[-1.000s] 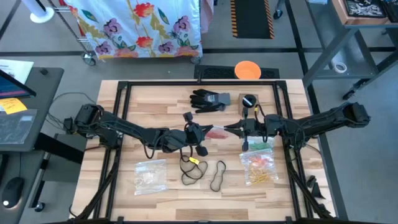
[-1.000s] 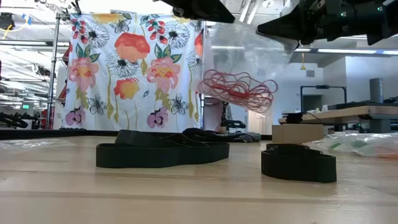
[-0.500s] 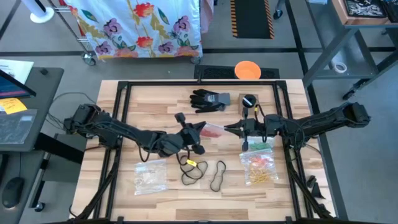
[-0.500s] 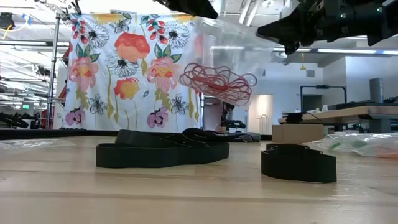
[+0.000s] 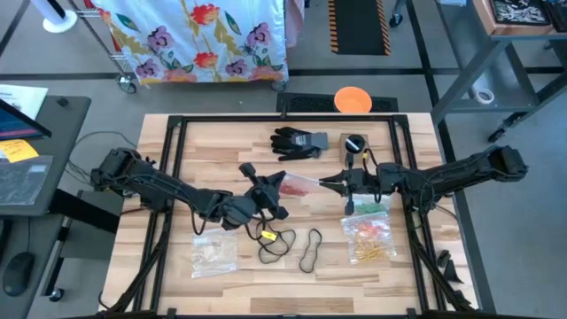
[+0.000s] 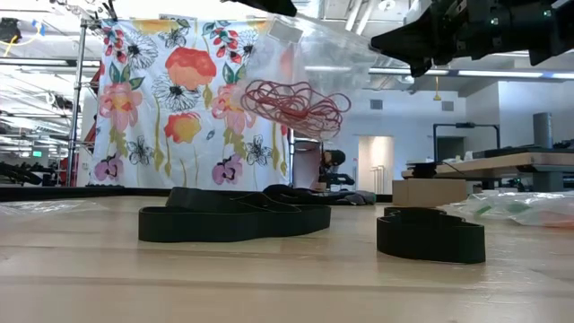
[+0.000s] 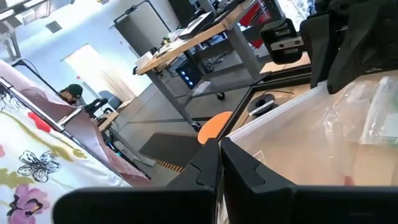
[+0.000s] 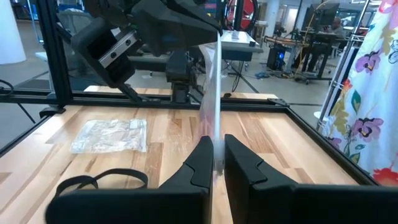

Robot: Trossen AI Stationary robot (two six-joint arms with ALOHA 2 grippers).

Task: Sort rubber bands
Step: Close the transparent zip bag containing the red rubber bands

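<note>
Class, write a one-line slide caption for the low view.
Clear bag of red rubber bands held above the table.

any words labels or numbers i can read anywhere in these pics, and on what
None can be read.
The yellow tag by the black bands is too small to show any print.
The clear bag of red rubber bands, held by the left gripper and right gripper, shows no print.
</note>
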